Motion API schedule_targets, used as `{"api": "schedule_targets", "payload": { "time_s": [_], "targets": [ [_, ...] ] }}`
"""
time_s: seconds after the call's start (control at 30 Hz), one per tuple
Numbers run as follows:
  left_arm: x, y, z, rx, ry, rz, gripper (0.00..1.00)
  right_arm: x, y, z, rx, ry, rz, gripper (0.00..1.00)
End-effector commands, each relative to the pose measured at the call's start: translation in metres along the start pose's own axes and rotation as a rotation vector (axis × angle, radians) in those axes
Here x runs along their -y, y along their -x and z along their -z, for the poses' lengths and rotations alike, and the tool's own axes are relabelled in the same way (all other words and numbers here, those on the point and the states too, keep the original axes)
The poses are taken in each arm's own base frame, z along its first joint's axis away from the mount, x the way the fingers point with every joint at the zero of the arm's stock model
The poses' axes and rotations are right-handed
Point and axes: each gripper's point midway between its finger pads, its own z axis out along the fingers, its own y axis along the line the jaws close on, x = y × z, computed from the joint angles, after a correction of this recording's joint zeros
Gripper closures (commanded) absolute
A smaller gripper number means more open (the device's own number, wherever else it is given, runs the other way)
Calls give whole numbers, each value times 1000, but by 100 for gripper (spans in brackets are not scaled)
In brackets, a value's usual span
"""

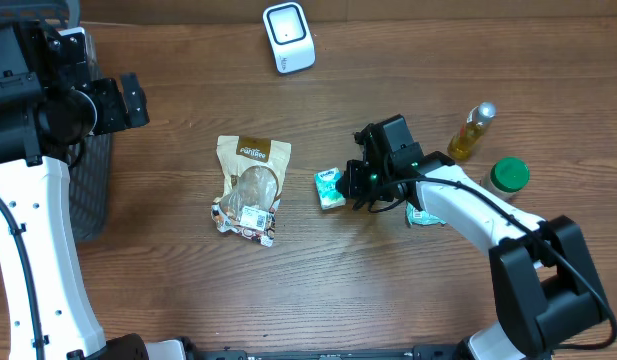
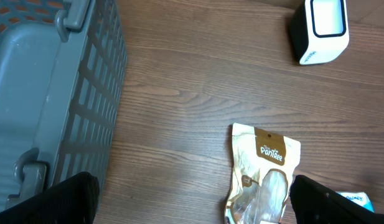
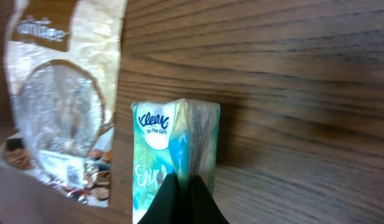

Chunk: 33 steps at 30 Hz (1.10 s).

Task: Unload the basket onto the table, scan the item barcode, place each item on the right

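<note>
At mid-bench, just right of the snack bag [image 1: 250,188], lies the tissue pack [image 1: 330,187], which I judge to be the item now in hand. It rests on the bench [image 1: 188,290], well apart from the scanner [image 1: 288,38] at the far edge. My right hand [image 1: 356,184] is clenched, its fingertips [image 3: 173,200] pressed together at the pack's near edge. Whether they pinch a fold of wrapper or merely touch it I cannot tell. My left hand [image 1: 123,103] hangs released, jaws wide, beside the grey basket [image 1: 88,190], taking no part. Step in hand, by my judgement: taking up the pack, with the scan itself not yet begun. The next move calls for a sure hold on the pack, a lift clear of the snack bag, and a carry toward the scanner with the barcode turned to its window. Where the barcode sits is not visible.
</note>
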Motion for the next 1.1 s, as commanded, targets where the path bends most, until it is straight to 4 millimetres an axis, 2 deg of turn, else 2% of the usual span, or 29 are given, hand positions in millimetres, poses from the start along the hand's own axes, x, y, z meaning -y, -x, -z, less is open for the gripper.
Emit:
{"api": "schedule_targets", "payload": {
  "time_s": [0.0,0.37,0.43,0.67,0.8,1.07],
  "targets": [
    [1,4,2,12,0,3,0,8,5,-8,15,-40,9,96],
    [1,4,2,12,0,3,1,10,7,-13,19,-43,10,96],
    [1,4,2,12,0,3,0,10,8,-13,26,-43,12,80],
    [1,4,2,12,0,2,1,9,11,-13,38,-43,16,78],
    [1,4,2,12,0,3,0,20,16,-14,65,-100,7,75],
    [1,4,2,12,0,3,0,24,11,-19,49,-104,-8,74]
  ]
}}
